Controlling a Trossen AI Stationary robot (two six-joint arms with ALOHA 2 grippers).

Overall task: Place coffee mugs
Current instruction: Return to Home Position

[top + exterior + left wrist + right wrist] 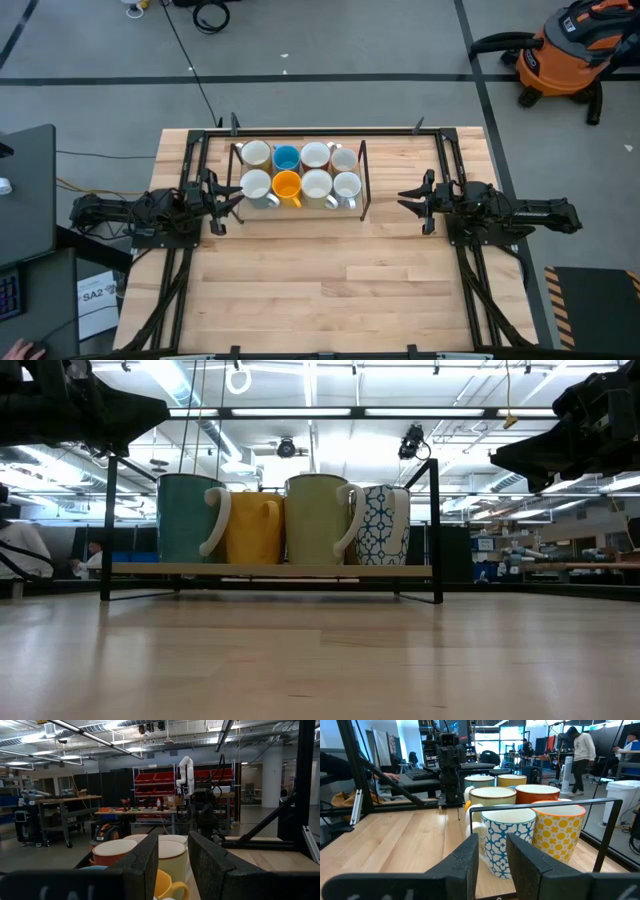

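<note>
Eight mugs [316,184], one shelf [365,192]

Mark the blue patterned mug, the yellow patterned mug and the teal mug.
blue patterned mug [506,822]: right wrist view, patterned side wall.
yellow patterned mug [560,832]: right wrist view, side wall.
teal mug [180,520]: low view, body beside its handle.

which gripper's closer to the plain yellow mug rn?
Left. The left gripper sits off the left end of the shelf, with one mug between it and the yellow mug. The right gripper is off the shelf's right end, with two mugs between.
</note>
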